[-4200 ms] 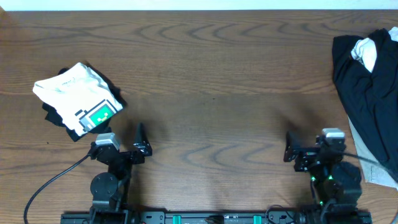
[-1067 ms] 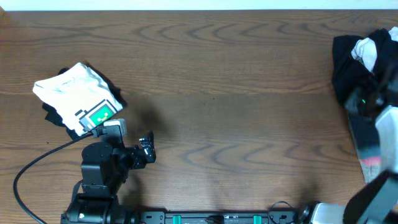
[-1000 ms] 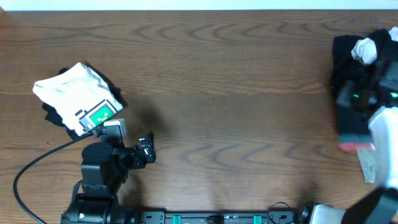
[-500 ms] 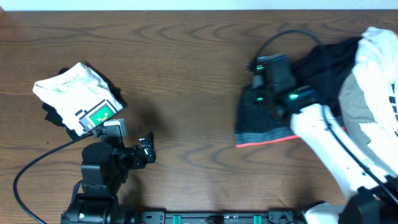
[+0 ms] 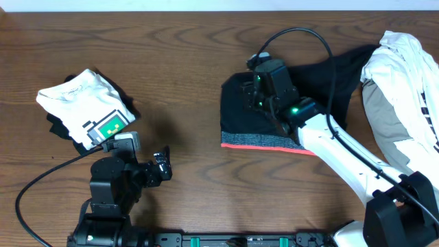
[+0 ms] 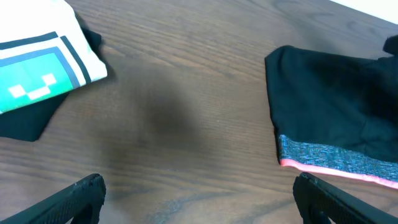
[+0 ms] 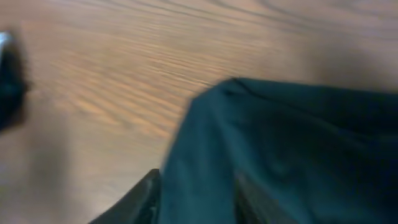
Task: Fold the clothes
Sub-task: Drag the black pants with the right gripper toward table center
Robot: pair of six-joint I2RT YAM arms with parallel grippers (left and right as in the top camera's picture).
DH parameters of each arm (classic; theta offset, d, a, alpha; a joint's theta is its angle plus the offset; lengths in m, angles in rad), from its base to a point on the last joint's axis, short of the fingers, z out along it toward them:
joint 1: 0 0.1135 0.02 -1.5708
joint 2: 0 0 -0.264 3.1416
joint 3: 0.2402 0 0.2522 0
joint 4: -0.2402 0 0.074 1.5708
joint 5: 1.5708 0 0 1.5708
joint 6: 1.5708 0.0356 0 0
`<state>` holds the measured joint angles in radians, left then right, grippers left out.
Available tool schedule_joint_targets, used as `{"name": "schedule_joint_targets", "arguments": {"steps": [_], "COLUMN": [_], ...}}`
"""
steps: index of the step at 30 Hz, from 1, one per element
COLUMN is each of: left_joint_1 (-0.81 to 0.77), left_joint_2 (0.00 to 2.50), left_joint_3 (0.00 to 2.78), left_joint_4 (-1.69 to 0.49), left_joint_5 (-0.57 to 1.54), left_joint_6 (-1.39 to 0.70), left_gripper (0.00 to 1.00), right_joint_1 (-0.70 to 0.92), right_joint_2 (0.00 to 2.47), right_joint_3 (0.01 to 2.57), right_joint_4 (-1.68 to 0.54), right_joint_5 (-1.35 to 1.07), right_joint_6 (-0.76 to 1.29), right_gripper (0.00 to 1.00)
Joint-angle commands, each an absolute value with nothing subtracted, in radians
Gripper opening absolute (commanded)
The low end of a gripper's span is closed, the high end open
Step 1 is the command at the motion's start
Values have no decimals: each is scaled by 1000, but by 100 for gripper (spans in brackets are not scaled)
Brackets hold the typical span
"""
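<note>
Since being hauled leftward off the right-hand heap, black trousers (image 5: 236, 113): now mid-table, red-and-grey waistband (image 5: 257, 140) nearest the robot. Right gripper (image 7: 194, 193): letting go of their cloth. Left gripper (image 6: 199, 193): spread wide, empty, unmoved beside white tee (image 5: 82, 99). Judged: staged for flattening; folding unstarted.

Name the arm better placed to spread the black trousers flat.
Right. The right gripper is letting go of the black trousers at mid-table; the left gripper hangs open, apart from them, nearer the white tee.
</note>
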<state>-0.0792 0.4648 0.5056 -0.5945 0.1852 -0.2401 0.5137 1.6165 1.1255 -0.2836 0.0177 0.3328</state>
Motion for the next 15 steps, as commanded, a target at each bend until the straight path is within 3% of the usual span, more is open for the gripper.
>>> {"name": "schedule_joint_targets", "arguments": {"steps": [1,10,15], "left_joint_1": [-75,-78,-144], "left_joint_2": [468,569,736], "left_joint_3": [526,526,526], "left_joint_4": [-593,-577,-454], "left_joint_5": [198,199,203], "left_joint_6": [-249,-320,-319], "left_gripper": [98,98,98], "right_joint_1": [450,186,51], "right_joint_2": [1602,1571,1571], "right_joint_3": [1128,1127,1127], "right_joint_4": [-339,-647,-817], "right_joint_5": [164,213,213], "right_joint_6": [352,352,352], "right_gripper": [39,42,55]}}
